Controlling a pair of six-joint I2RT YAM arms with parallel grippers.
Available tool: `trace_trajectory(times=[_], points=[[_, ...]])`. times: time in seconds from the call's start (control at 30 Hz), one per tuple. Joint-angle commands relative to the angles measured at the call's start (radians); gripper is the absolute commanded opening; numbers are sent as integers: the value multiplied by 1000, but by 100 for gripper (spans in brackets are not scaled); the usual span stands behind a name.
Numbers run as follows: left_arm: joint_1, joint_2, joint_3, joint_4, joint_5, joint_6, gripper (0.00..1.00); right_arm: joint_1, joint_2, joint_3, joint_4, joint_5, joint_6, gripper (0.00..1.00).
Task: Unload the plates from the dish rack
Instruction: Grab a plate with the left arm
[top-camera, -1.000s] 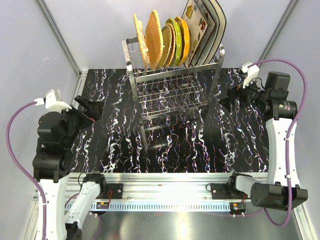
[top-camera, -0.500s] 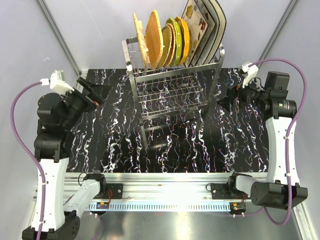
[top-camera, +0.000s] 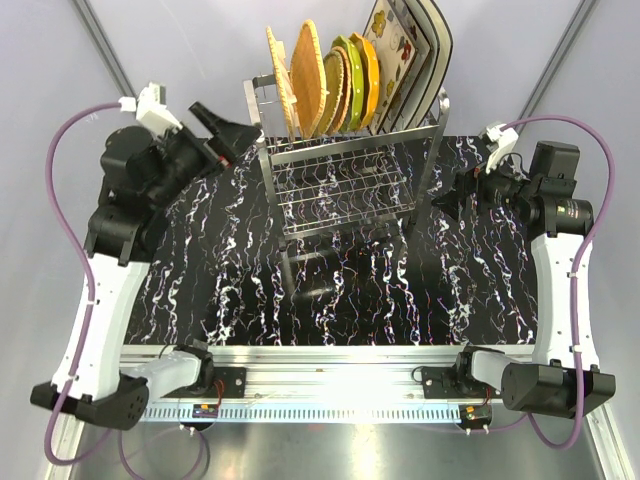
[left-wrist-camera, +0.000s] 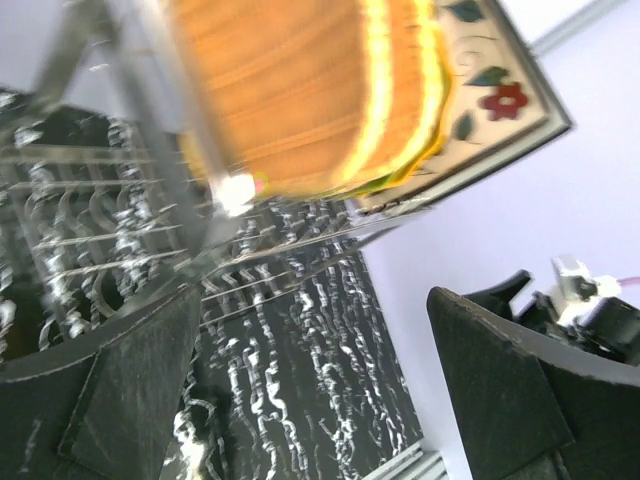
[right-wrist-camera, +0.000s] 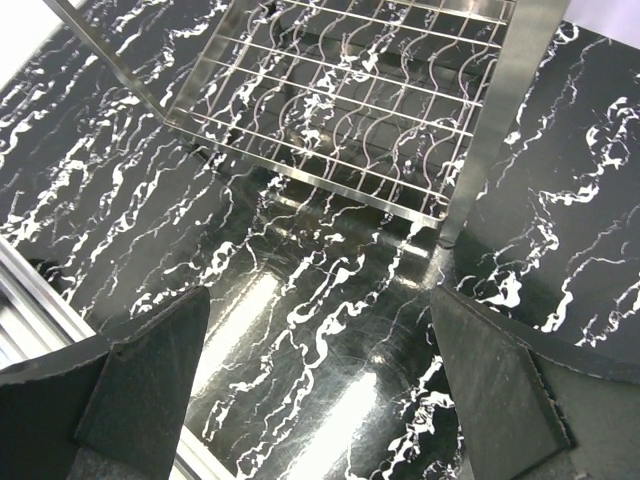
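While all the plates (top-camera: 320, 80) stand on edge in the top tier of the dish rack (top-camera: 345, 175), both arms hang beside it with nothing in their grasp. The plates lean in a row between the upright prongs. The tan woven plates (top-camera: 308, 75) are toward the rack's left end. A yellow-green plate (top-camera: 352, 75) and an orange plate (top-camera: 370, 72) are in the middle, and the square flowered plates (top-camera: 400, 50) are at its right end. The rack stands toward the far side of the black marbled table (top-camera: 250, 290).

The left gripper (top-camera: 238, 130) is raised just beside the rack's upper left corner, pointing at it, its fingers (left-wrist-camera: 120, 390) spread wide and empty. Its wrist camera shows a blurred woven plate ahead, with the corner of a flowered one behind.

The right gripper (top-camera: 447, 200) sits lower, near the rack's right leg but apart from it. It is also spread wide, with nothing between its fingers (right-wrist-camera: 500, 390). Its camera looks down on the rack's lower shelf and the table.
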Motion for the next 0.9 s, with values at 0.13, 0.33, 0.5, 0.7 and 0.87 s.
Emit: trace_trajectory(times=[0.13, 0.33, 0.5, 0.7, 0.87], points=[[-125, 150, 251, -3, -192, 87, 99, 3, -19, 14, 64, -55, 49, 100], [-138, 299, 412, 4, -247, 91, 84, 3, -13, 9, 93, -75, 84, 100], [-165, 451, 583, -38, -295, 134, 77, 3, -15, -6, 142, -95, 139, 100], [-179, 574, 752, -110, -361, 166, 71, 3, -12, -15, 179, -103, 185, 100], [-185, 609, 775, -102, -381, 179, 64, 3, -4, -9, 179, -94, 189, 100]])
